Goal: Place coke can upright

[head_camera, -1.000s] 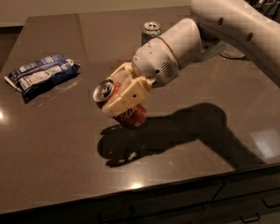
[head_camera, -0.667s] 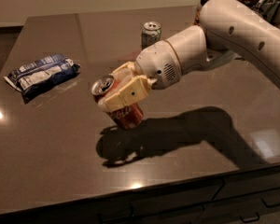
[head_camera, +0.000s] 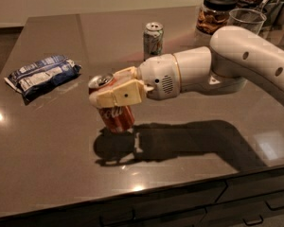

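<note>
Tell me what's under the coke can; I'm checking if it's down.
Dark tabletop and shadow lie beneath the coke can, tilted in the gripper. Base contact can't be seen.

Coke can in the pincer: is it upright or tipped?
Nearly upright, slightly tilted: the coke can leans left, silver top up, the pincer shut around its upper half. Whether its base touches the table: cannot tell.

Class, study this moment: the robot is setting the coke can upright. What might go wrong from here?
1. The coke can leans in the tool, which clamps it low over the table; released now, it may topple and roll.
2. The white-and-green can stands just behind the arm, which might knock it when pulling back.
</note>
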Robot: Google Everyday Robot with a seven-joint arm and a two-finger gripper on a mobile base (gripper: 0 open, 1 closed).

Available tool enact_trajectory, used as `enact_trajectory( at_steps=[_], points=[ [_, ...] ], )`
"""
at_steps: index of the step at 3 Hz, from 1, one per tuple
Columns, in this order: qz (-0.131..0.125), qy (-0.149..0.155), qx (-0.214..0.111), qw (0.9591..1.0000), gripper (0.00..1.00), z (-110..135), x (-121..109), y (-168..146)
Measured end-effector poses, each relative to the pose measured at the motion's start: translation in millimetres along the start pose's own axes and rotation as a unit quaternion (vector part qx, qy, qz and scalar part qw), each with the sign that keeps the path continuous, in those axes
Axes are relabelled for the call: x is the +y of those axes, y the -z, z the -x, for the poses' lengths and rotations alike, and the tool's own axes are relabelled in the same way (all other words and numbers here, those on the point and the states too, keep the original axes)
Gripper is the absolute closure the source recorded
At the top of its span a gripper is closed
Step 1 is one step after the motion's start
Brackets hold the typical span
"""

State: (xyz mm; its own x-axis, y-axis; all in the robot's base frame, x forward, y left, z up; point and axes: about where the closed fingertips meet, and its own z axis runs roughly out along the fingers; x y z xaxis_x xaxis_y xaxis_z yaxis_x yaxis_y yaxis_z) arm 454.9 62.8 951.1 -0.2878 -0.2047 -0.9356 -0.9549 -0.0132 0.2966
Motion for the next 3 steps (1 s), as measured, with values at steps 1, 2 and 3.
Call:
enact_trajectory(
  at_steps=[1, 2, 3],
  points=[
    [-0.031, -0.012, -0.058, 0.9978, 1.00, 2.8, -10.0, -5.2],
    [-0.055, -0.002, -0.101, 0.9933, 1.00, 7.1, -20.1, -7.2],
    [-0.084, 0.012, -0.138, 0.9869, 1.00, 5.8, -27.7, -11.5]
  ],
)
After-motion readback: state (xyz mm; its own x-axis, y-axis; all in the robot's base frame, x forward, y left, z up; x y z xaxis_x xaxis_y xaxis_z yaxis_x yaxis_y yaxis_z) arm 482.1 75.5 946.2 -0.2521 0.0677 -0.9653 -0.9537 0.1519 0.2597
